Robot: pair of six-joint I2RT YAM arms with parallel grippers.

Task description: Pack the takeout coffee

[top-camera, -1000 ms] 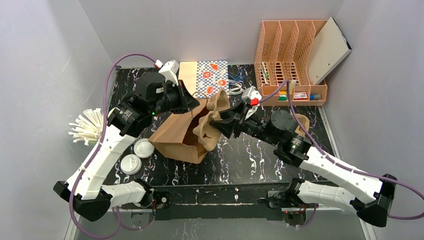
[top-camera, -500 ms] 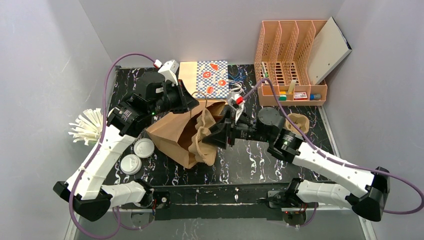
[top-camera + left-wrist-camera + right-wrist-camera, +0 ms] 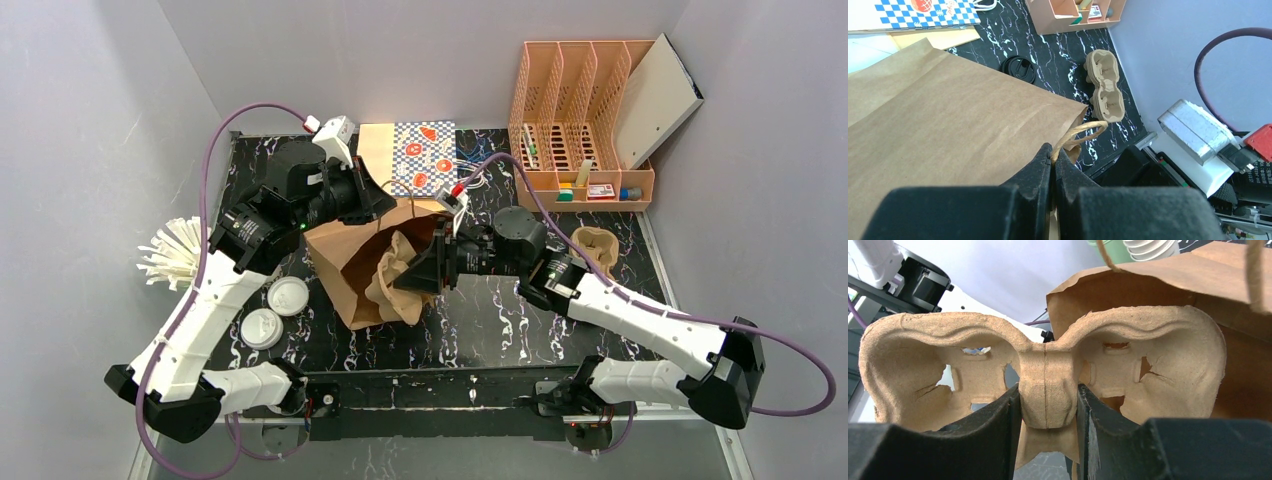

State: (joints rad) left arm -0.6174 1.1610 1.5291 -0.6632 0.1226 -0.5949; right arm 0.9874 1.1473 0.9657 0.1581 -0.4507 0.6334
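Nearest us, the lidded coffee cups (image 3: 262, 327) are standing on the table (image 3: 500, 320) beside the paper bag (image 3: 345, 275). Our right gripper (image 3: 1048, 405) is clamping a pulp cup carrier (image 3: 1158, 340) at the bag's mouth. Beyond, our left gripper (image 3: 1052, 159) is pinching the twine handle (image 3: 1083, 132).

The black, white-veined marble-look table (image 3: 500, 325) carries a brown paper bag (image 3: 345, 265), one white-lidded paper cup (image 3: 288, 296) beside a second white-lidded cup (image 3: 262, 328), a moulded pulp cup carrier (image 3: 597, 245), a coiled black cable (image 3: 1018, 68), a flat blue-checked paper bag (image 3: 425, 155) and a peach plastic file rack (image 3: 585, 120).
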